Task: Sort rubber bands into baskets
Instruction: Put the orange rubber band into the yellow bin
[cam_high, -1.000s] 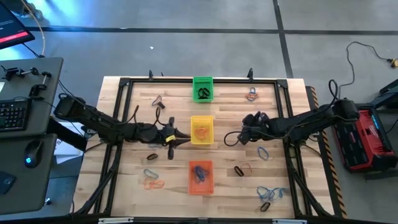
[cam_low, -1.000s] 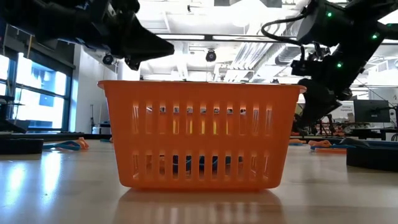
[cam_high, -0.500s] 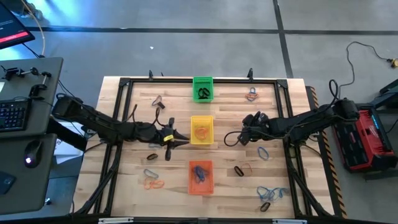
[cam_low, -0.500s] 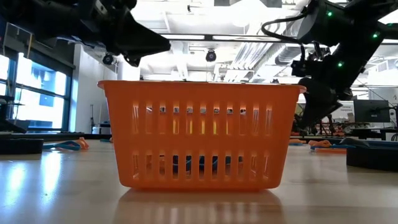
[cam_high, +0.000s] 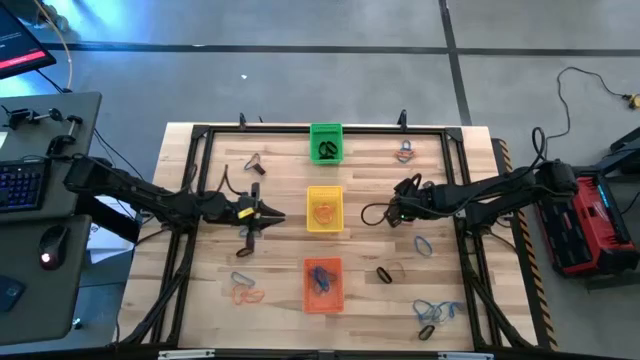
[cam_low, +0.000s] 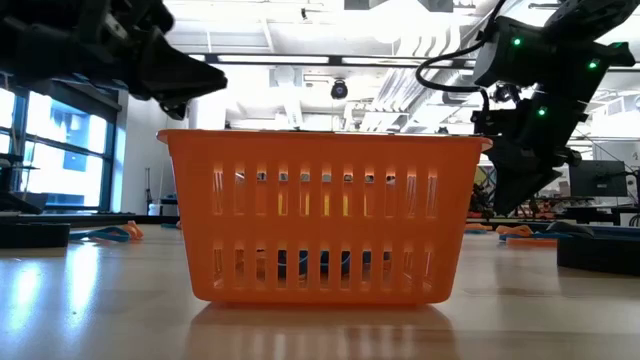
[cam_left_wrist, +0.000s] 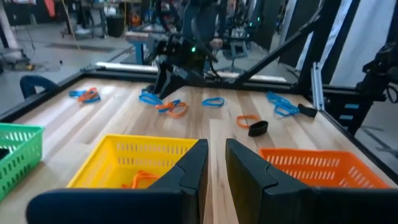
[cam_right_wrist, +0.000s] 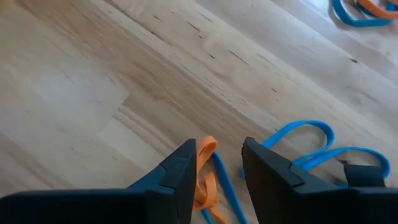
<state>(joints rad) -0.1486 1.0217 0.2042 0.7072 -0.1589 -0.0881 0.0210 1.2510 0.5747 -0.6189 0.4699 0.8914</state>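
We saw three baskets (cam_high: 323, 212) in a row mid tabletop (cam_high: 280, 260), bands (cam_high: 436, 310) scattered around, left gripper (cam_left_wrist: 212, 163) empty beside yellow basket, fingers nearly closed, right gripper (cam_right_wrist: 219, 163) low over orange and blue bands, fingers apart

No text, label, brand, number or sign can be read in any of the views. The monitor (cam_high: 18, 48) at the high view's far corner shows a red patch with marks too small to make out.
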